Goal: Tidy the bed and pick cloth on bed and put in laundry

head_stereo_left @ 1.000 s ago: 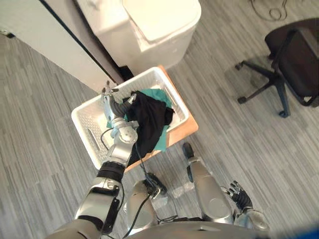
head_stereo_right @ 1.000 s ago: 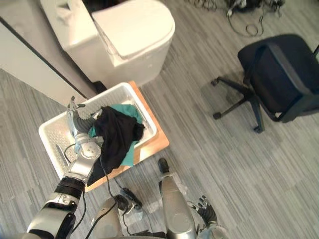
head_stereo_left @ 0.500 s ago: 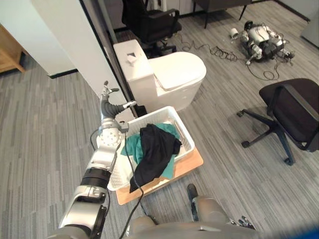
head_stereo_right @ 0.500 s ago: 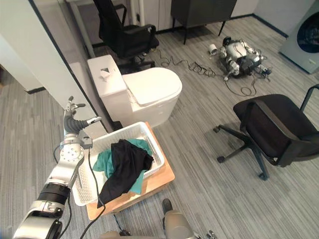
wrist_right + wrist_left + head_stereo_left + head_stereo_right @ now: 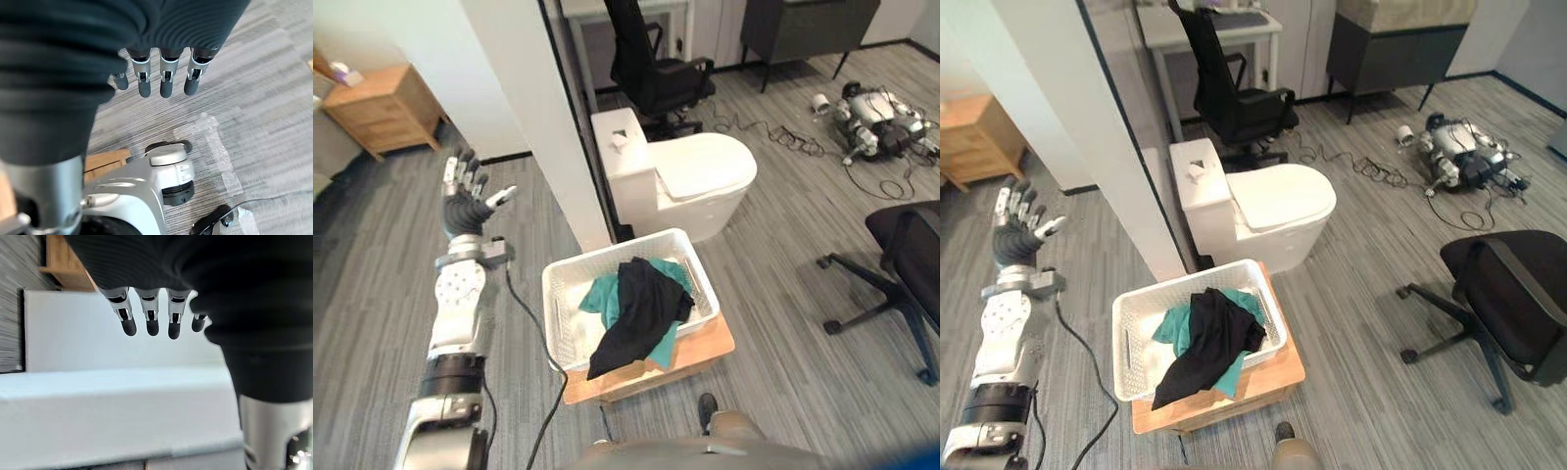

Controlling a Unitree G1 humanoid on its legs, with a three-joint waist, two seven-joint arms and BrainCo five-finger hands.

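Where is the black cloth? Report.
Eye views, centre: the black cloth lies in the white basket on a green cloth, draped over its near rim.

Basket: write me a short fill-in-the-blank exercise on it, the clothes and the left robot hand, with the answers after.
1. The basket stands on a ____ board.
2. The black cloth lies ____ top of the green cloth.
3. The left robot hand, raised off to the basket's side, is ____ and holds nothing.

Missing words: wooden; on; open.
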